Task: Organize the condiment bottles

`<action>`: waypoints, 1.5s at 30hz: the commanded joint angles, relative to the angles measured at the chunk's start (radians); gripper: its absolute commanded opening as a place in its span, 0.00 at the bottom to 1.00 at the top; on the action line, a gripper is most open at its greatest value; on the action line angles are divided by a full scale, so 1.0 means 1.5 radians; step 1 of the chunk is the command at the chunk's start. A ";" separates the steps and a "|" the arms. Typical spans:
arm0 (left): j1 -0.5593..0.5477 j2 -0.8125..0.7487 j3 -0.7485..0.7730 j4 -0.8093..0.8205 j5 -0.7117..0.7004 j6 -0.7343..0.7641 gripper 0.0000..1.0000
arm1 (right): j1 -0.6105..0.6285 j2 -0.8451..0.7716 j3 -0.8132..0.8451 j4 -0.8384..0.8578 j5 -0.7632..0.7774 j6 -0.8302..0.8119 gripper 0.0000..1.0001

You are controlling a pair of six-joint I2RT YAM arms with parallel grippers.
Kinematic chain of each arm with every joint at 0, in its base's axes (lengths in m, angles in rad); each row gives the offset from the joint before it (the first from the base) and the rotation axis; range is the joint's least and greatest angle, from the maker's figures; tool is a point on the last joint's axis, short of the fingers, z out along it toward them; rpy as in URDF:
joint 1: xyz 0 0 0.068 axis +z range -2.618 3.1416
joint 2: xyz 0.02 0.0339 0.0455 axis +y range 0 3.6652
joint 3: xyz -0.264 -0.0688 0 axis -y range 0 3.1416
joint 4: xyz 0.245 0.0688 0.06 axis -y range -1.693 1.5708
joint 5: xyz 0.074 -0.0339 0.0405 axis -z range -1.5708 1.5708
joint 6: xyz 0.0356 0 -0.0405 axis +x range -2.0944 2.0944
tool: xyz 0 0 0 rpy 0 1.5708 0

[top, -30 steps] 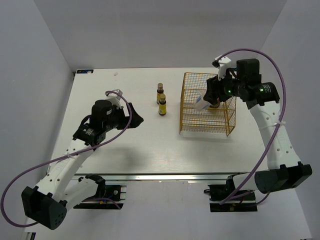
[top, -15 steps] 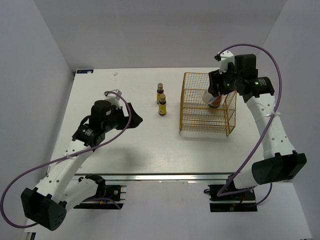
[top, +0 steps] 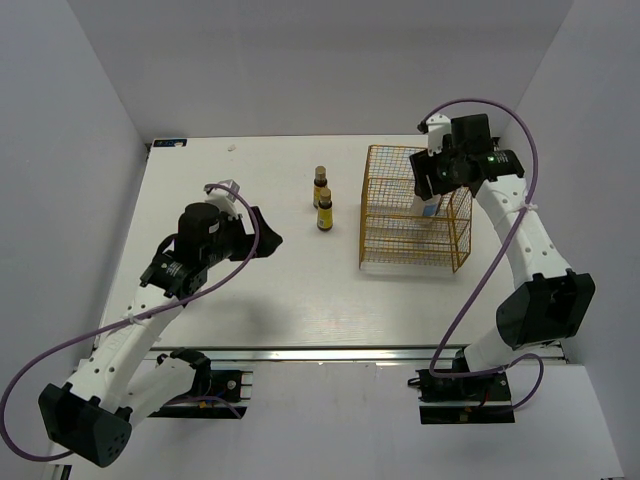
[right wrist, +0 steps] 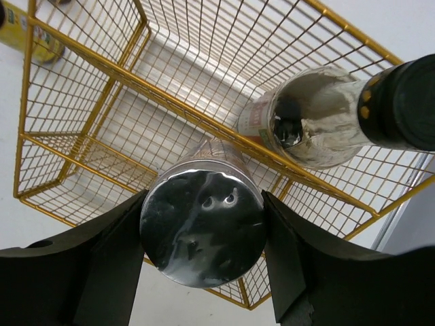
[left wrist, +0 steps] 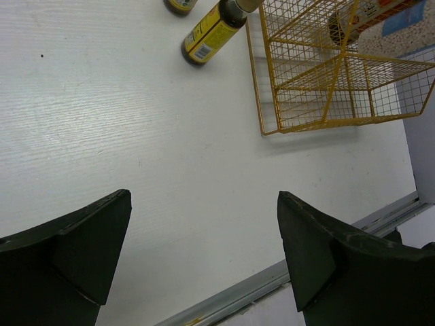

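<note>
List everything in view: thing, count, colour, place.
table: one, white, under everything.
wire basket: one, yellow, right rear of the table.
small bottles: two, brown with yellow labels, left of the basket.
sauce bottle: one, black cap, red label, inside the basket.
cylinder bottle: one, white and blue, shiny end, held over the basket.
left gripper: black, open, empty, above bare table.
right gripper: black, closed on the cylinder bottle.

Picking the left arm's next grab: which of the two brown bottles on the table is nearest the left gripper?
The front bottle, lower in the top view; the back bottle stands just behind it, farther from the left gripper.
</note>
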 commanded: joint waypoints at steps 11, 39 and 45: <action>-0.001 -0.018 -0.004 -0.016 -0.023 0.003 0.98 | -0.003 -0.023 -0.097 0.076 -0.006 -0.021 0.44; -0.001 -0.035 0.134 -0.278 -0.389 -0.129 0.57 | -0.011 -0.181 -0.075 0.070 -0.215 -0.145 0.19; -0.001 -0.003 0.162 -0.430 -0.497 -0.246 0.41 | -0.011 -0.257 -0.195 0.109 -0.324 -0.170 0.37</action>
